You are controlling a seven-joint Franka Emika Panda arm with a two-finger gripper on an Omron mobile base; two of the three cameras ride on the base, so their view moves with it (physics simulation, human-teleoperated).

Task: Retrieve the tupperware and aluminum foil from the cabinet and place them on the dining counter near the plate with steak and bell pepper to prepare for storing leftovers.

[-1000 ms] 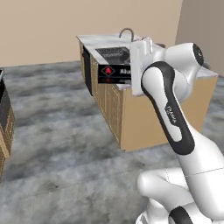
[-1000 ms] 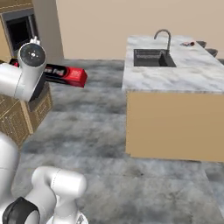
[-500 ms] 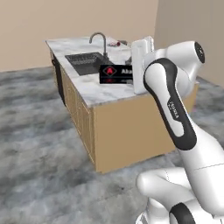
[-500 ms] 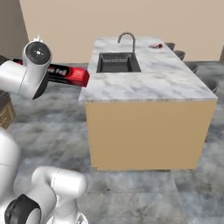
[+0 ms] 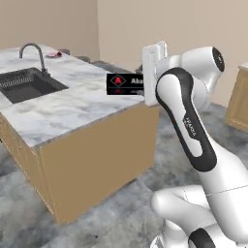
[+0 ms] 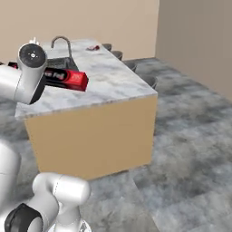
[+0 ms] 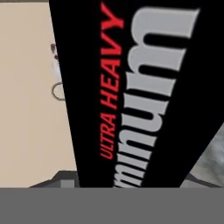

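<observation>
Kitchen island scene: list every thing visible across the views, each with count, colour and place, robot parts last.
Long slim aluminum foil box: one, black with red ends and white lettering, held level in the air over the near end of the island.
Marble-topped dining counter: one, white-grey top on a light-wood base, left of the arm.
Inset sink: one, black, set in the counter top.
Curved faucet: one, grey, behind the sink.
Small item: one, reddish, far end of the counter; too small to identify.
Round stools: several, grey, along the counter's far side.
Floor: mottled grey.
Gripper: one, white, closed on the foil box.
</observation>
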